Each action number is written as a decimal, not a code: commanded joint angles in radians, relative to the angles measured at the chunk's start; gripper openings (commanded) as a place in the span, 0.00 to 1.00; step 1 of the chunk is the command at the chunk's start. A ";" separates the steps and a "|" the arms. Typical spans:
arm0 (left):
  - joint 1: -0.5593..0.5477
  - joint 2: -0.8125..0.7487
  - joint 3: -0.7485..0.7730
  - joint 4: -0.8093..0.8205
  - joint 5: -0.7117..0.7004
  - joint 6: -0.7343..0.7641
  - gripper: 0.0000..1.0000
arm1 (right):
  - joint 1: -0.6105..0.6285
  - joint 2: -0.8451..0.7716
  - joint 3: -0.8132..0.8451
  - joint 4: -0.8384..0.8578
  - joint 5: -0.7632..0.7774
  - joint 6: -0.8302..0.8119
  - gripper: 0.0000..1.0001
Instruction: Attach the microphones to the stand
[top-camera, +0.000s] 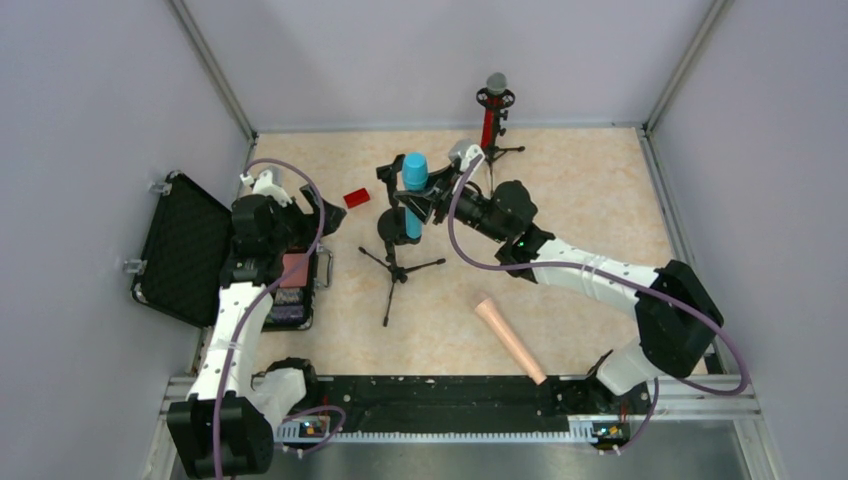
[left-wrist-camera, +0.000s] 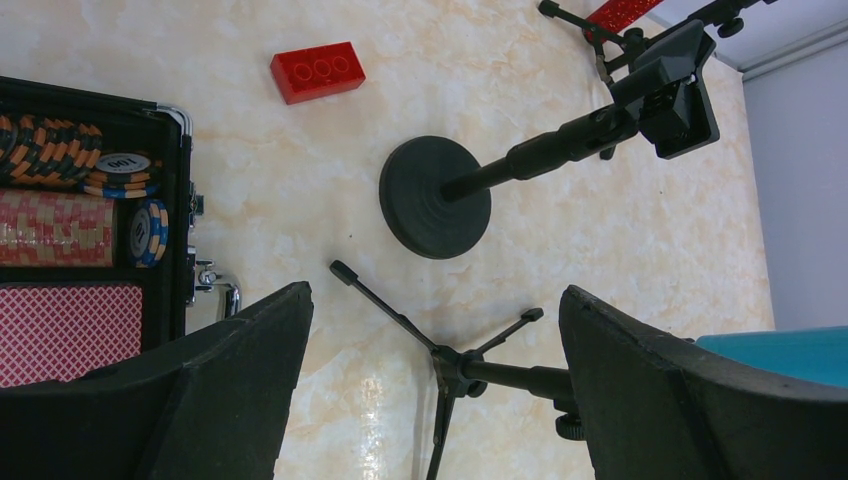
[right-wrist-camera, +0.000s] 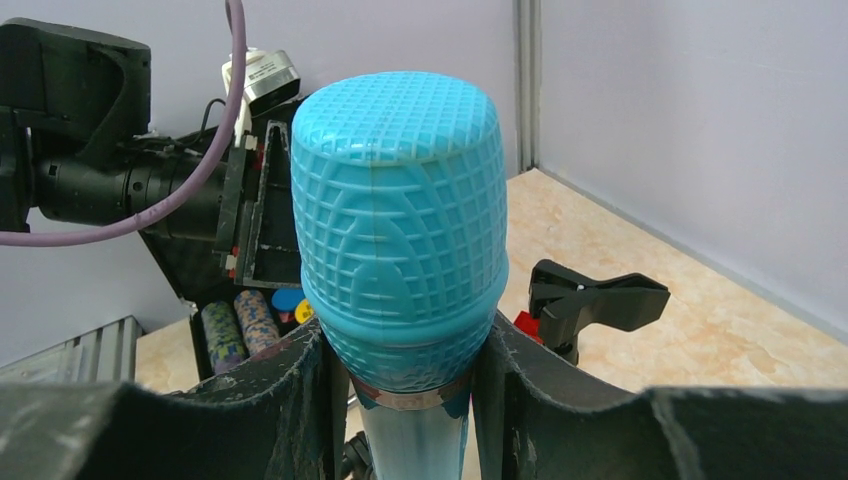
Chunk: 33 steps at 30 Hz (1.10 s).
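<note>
My right gripper is shut on the cyan-blue microphone just below its head and holds it upright. The top view shows this microphone above a black tripod stand. A black round-base stand with an empty clip is beside it. The glittery red microphone with a grey head sits in a tripod stand at the back. The peach-pink microphone lies flat on the table near the front. My left gripper hangs open to the left of the tripod, holding nothing.
An open black case with poker chips and cards lies at the left, under my left arm. A small red block lies on the table to the left of the stands. Grey walls close in the back and both sides.
</note>
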 joint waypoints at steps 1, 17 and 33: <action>0.009 -0.009 -0.007 0.052 0.019 -0.002 0.97 | 0.017 0.046 -0.033 -0.062 -0.002 -0.014 0.00; 0.012 -0.015 -0.011 0.056 0.017 -0.003 0.97 | 0.017 0.096 -0.123 0.029 -0.021 0.026 0.00; 0.014 -0.026 -0.019 0.061 0.011 -0.003 0.97 | 0.024 0.177 -0.193 0.102 -0.055 0.034 0.00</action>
